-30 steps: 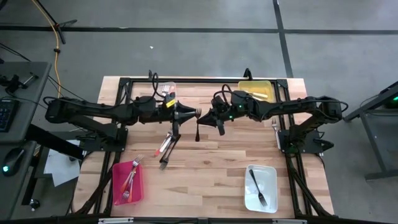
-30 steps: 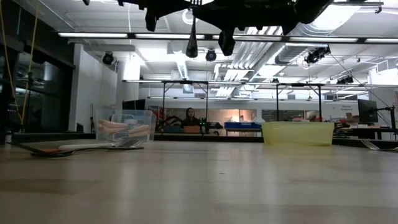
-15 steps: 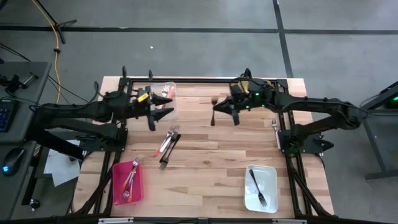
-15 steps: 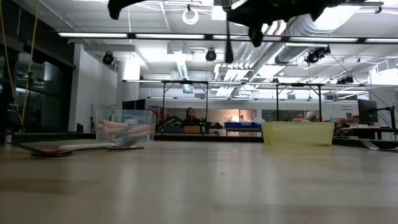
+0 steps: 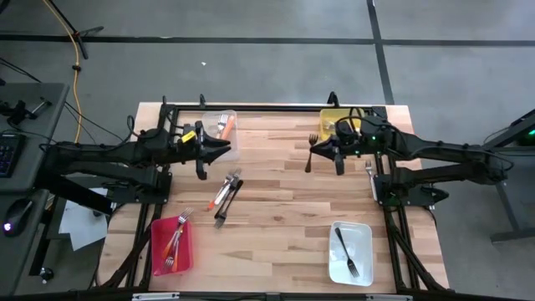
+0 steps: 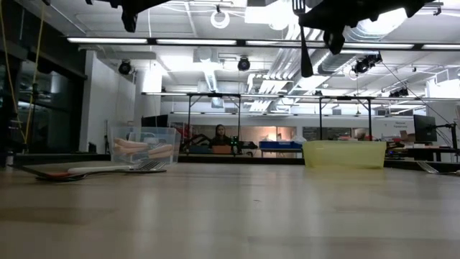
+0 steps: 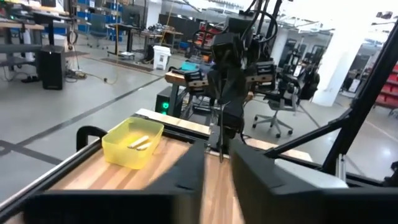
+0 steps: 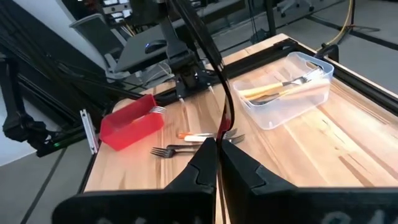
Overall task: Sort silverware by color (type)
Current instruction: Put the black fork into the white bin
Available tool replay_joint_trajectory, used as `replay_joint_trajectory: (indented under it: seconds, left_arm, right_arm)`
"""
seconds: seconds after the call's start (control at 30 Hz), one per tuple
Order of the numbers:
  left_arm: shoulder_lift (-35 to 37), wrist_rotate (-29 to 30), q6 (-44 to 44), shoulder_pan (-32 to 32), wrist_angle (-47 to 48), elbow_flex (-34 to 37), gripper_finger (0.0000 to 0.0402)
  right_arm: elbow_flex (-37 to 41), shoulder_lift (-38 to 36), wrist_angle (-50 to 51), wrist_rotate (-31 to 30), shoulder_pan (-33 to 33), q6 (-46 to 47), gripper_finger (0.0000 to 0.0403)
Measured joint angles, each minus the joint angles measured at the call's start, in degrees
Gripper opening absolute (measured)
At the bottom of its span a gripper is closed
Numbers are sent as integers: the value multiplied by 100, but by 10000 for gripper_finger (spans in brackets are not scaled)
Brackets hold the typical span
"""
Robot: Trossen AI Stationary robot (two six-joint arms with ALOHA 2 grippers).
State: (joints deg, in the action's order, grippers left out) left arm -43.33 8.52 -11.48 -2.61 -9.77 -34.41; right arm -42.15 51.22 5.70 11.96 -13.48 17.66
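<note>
Dark fork (image 5: 310, 154): your right gripper (image 5: 324, 150) pinches it shut, aloft just beside the yellow bin (image 5: 343, 122).
Left gripper (image 5: 219, 149): hovers by the clear bin; fingers, you cannot tell.
Progress: bins partly filled; table pile (image 5: 226, 194) remains.

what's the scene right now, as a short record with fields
right end effector: shut on dark fork, raised above the table beside the yellow bin
left end effector: raised by the clear bin, holds nothing
loose forks: lying on the table's middle
red bin: forks inside, near left corner
white bin: one dark fork inside, near right corner
</note>
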Motion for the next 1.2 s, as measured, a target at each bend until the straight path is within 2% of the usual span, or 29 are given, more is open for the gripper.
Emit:
replay_joint_trajectory:
  seconds: [0.07,0.1,0.47,0.57,0.63,0.8,0.93,1.03,1.2]
  left_arm:
    - [2,-1,96,0,5,0,19]
    - [2,-1,101,0,4,0,10]
    - [0,100,-44,0,87,0,1]
    - [0,193,-42,0,93,0,1]
    - [0,288,-44,0,93,0,0]
    - [0,585,-44,0,92,0,0]
    - [2,1046,-47,2,93,0,0]
    - [0,1390,-42,0,93,0,0]
    - [2,1485,107,0,95,0,0]
  right_arm:
    - [0,-28,-41,0,5,-16,0]
    - [0,-28,-85,0,5,-14,0]
    - [0,-22,-77,6,4,75,0]
    - [-27,-22,71,49,42,624,0]
    - [-155,-20,536,55,252,906,0]
    - [-569,-22,1964,-129,1407,1708,0]
    - [-581,11,2394,-488,2688,3462,0]
    - [-574,214,3019,-1097,3756,4877,0]
    - [-573,729,3510,-1820,5155,6960,0]
